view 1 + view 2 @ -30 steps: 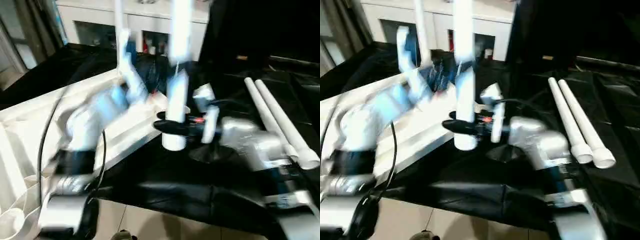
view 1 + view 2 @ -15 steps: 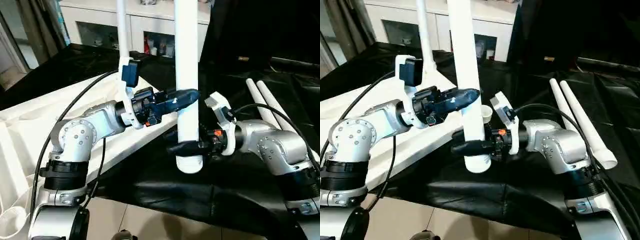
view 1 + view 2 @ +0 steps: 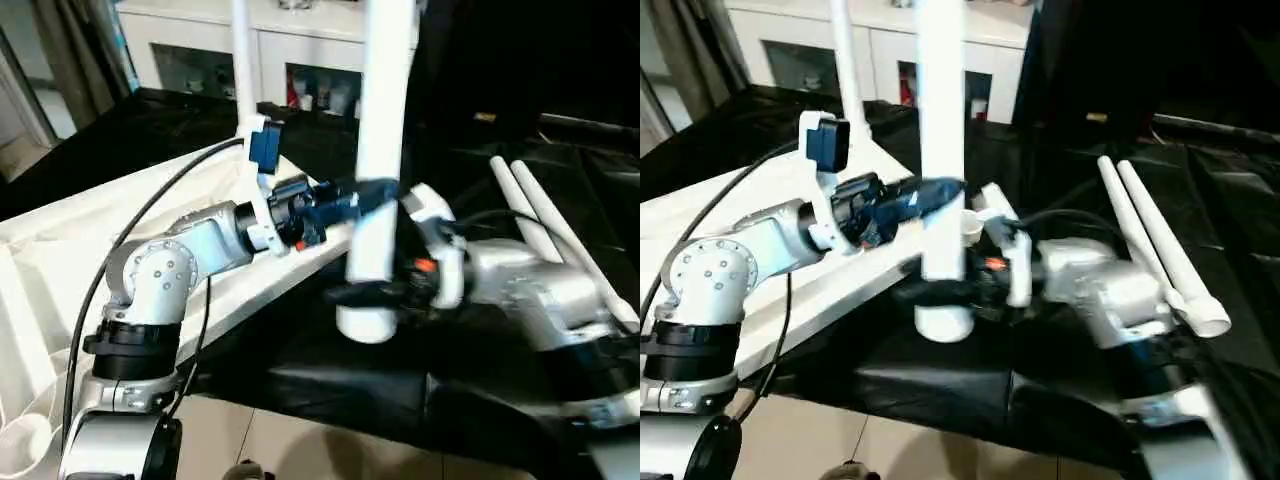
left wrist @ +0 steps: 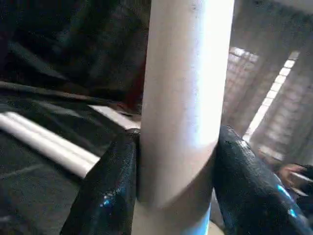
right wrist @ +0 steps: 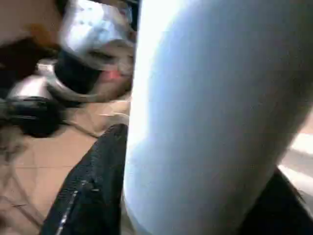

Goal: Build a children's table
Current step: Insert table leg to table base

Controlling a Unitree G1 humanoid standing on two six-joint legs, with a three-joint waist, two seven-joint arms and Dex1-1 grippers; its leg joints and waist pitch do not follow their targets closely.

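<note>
A black cloth (image 3: pixel 470 360) covers the tabletop across the middle and right of the frame, wrinkled and glossy. Along the upper edge stands a white cabinet (image 3: pixel 290 40) with glass-fronted compartments; small items sit behind the glass, too blurred to name. Pale tiled floor (image 3: pixel 300 450) shows along the bottom edge. At far left, a grey curtain (image 3: pixel 60 50) hangs beside the cabinet.

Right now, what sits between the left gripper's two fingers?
A white tube leg, held upright, fills the gap between the left gripper fingers; the left wrist view shows it.
</note>
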